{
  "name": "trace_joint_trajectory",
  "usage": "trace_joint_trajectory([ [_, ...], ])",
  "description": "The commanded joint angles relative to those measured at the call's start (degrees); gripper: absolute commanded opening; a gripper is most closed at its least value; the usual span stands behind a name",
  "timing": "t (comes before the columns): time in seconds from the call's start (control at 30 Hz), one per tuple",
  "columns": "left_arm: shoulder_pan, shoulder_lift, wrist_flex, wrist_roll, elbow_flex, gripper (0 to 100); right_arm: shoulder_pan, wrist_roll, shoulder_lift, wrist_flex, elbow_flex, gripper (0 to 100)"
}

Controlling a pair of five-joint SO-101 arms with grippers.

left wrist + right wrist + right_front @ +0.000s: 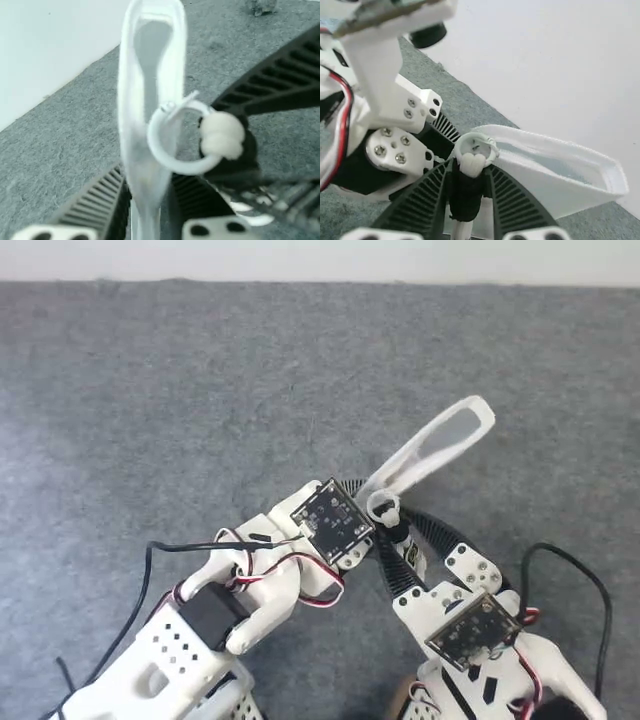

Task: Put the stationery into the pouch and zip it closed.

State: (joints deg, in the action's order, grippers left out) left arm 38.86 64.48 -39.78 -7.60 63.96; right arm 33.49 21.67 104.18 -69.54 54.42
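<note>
Pouch [440, 440] long axis runs away from zip pull [471, 162]; right gripper [468, 172] pinches zip pull; left gripper [147, 185] is closing on pouch end beside it.

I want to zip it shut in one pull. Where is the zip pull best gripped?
Probably the black tag behind the white bead, coming from the pouch's side, across its length: the bead blocks slipping, while the thin ring would swivel.
</note>
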Motion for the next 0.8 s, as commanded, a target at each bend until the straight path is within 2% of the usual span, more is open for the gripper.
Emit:
trace_joint_trajectory([
  [0.0,0.6,1.1,2.0,0.7,-0.9,1,-0.5,-0.4,0.0,0.4,-2.9,0.6],
  [0.3,0.0,1.1,-6.2,0.0,-3.1,1,-1.1,-1.1,0.0,3.2,-2.7,0.6],
  [0.53,-2.8,1.1,-6.5,-0.6,-2.9,1,-7.5,-9.8,0.0,7.3,-2.6,0.6],
  [0.77,-2.7,1.1,-6.2,-2.0,-1.4,1,-9.0,-12.5,0.0,8.7,-2.6,0.6],
])
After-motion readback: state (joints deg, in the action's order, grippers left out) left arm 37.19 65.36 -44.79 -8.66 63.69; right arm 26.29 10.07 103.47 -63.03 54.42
